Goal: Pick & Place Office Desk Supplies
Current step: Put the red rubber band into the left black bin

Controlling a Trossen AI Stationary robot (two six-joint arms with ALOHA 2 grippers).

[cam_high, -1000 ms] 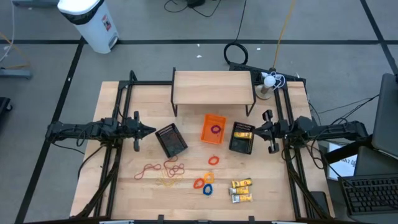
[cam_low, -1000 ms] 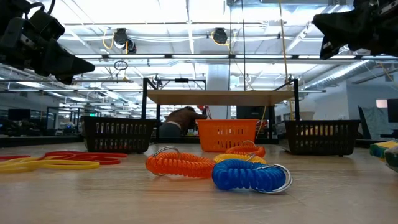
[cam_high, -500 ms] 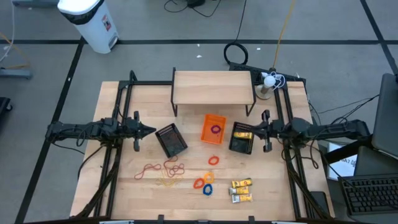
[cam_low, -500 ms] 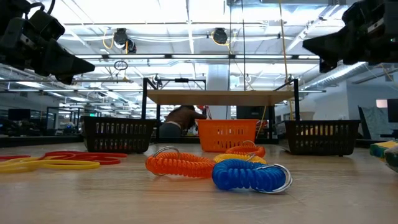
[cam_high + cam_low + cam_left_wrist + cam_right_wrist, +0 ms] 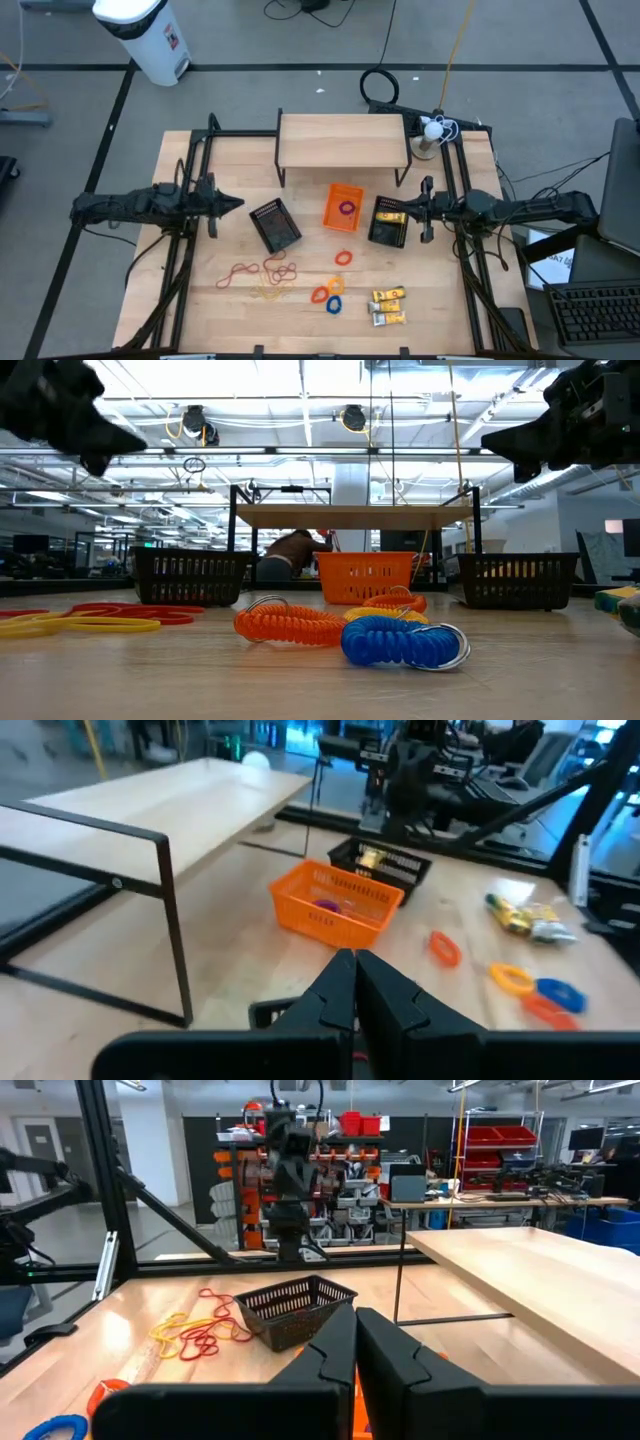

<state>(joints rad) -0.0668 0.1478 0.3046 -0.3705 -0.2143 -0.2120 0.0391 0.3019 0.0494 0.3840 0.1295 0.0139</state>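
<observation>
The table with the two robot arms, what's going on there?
Nothing is being held right now. The left hand hangs shut in the air beside a black mesh bin, and the right hand hangs shut over the other black mesh bin, which already holds a yellow packet. A purple ring lies in the orange bin. Rubber bands, coloured rings and more yellow packets are loose on the wooden table.
</observation>
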